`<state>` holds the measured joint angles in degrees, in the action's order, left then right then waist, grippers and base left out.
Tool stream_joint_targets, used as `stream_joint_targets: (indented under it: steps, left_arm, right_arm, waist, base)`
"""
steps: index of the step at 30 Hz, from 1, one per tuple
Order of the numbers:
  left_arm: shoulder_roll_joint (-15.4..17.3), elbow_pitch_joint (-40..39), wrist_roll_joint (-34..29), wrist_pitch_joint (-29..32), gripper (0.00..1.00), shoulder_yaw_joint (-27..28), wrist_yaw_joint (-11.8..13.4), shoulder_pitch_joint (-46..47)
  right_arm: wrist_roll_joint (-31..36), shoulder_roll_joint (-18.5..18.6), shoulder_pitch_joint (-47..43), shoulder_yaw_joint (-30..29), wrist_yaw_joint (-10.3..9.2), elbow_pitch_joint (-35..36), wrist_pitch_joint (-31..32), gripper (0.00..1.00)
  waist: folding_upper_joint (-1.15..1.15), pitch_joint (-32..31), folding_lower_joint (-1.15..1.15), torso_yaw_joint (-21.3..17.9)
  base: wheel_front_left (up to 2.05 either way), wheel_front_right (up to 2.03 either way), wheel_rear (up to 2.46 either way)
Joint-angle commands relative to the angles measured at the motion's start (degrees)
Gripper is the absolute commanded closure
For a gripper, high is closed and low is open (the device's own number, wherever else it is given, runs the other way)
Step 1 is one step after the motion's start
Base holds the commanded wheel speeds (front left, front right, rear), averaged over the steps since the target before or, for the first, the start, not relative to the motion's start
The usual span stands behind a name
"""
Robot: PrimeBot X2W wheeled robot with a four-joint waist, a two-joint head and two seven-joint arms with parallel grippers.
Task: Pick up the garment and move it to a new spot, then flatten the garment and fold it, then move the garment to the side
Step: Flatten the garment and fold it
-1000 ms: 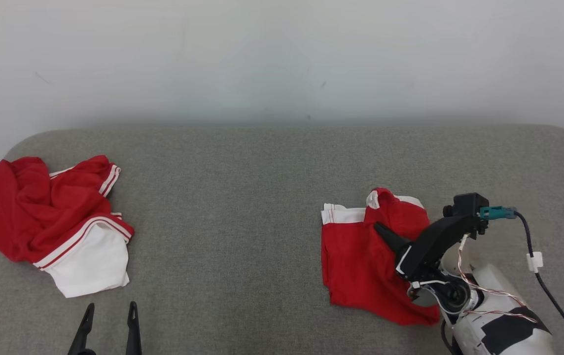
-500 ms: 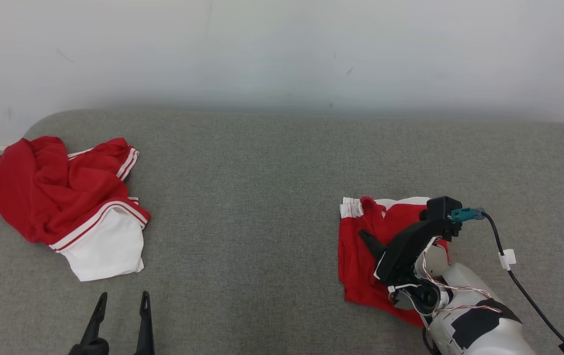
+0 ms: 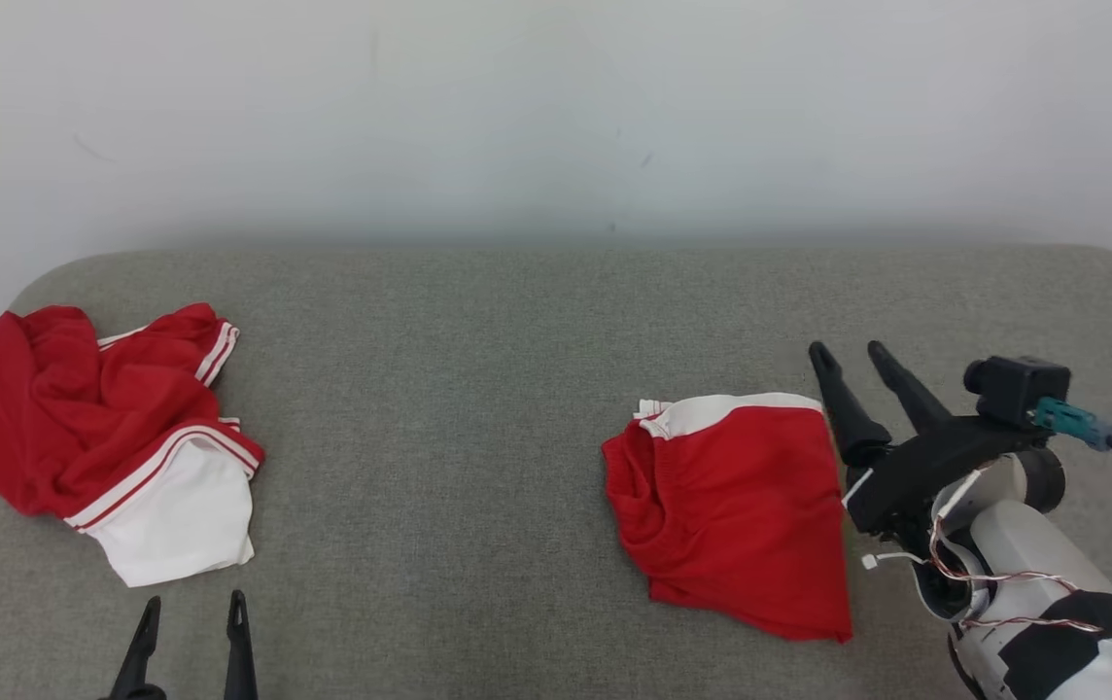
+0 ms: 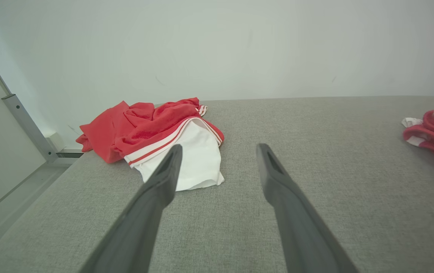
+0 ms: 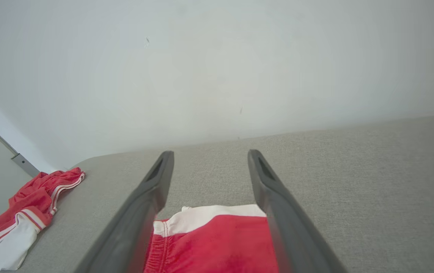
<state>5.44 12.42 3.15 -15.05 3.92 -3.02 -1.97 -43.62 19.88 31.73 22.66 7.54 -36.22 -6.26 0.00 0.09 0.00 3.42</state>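
Spread wide and empty, the jaws of the right gripper (image 3: 846,348) stand just beside the right edge of the folded red garment (image 3: 731,506), fingers pointing toward the wall (image 3: 556,117). A second ago they were closed down on the middle of the cloth, with the arm lying across it. Released, the garment lies flatter than before on the grey cushion (image 3: 478,389): a compact red slab with its white band along the far edge and a gathered hem at its left. The bunched hump seen earlier at its top is gone. In the right wrist view the white band and red cloth sit low between the two fingers, under them rather than gripped. The pale forearm (image 3: 1032,544) and its black wrist camera (image 3: 1015,385) sit to the garment's right, covering none of it. The left gripper (image 3: 193,600) also has its jaws parted and holds nothing. It is well to the garment's left at the cushion's near edge, just as it was a second ago. Farther left, well apart from the folded garment, a crumpled red-and-white garment (image 3: 99,428) lies near the cushion's end.
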Motion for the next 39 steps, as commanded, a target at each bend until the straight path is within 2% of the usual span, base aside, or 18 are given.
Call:
stream_joint_targets:
  steps: [1, 8, 13, 19, 28, 39]
  left_arm:
    - [0.18, -0.24, 0.19, -0.18, 0.00, 0.36, 0.18, -0.67]
    - [0.21, -1.47, 0.06, -0.18, 0.00, 1.98, 0.85, -1.87]
    - [-0.02, -2.24, -0.20, -0.18, 0.00, 2.45, 1.22, -2.54]
    - [-0.33, -2.58, -0.35, -0.18, 0.00, 2.36, 1.08, -2.54]
    - [-0.41, -2.76, -0.71, -0.18, 0.00, 2.26, 0.69, -2.75]
    - [0.33, -2.31, -1.18, -0.18, 0.00, 1.83, -0.02, -2.17]
  right_arm:
    - [0.30, 0.48, -0.90, 0.02, -0.12, 0.80, -1.38, 0.00]
    - [3.24, 2.80, -6.55, -2.94, -0.12, 4.97, -7.94, 0.00]
    - [7.54, 2.06, -11.44, -8.26, -0.12, 9.28, -8.92, 0.00]
    - [15.15, -0.99, -19.03, -16.26, -0.12, 16.48, -8.95, 0.00]
    - [22.95, -8.01, -28.29, -23.12, -0.12, 24.51, -8.90, 0.00]
    - [27.32, -11.70, -33.28, -25.03, -0.13, 27.15, -8.91, 0.00]
  waist:
    - [0.00, -0.24, 0.00, -0.67]
    - [0.00, -0.61, 0.00, -2.25]
    - [0.00, -0.81, 0.00, -2.80]
    - [0.00, -0.83, 0.00, -2.97]
    - [0.00, -1.06, 0.00, -2.94]
    - [0.00, -1.60, 0.00, -2.38]
  base:
    - [0.00, 0.00, 0.00]
    - [0.00, 0.00, 0.00]
    - [0.00, 0.00, 0.00]
    - [0.00, 0.00, 0.00]
    - [0.00, 0.00, 0.00]
    - [0.00, 0.00, 0.00]
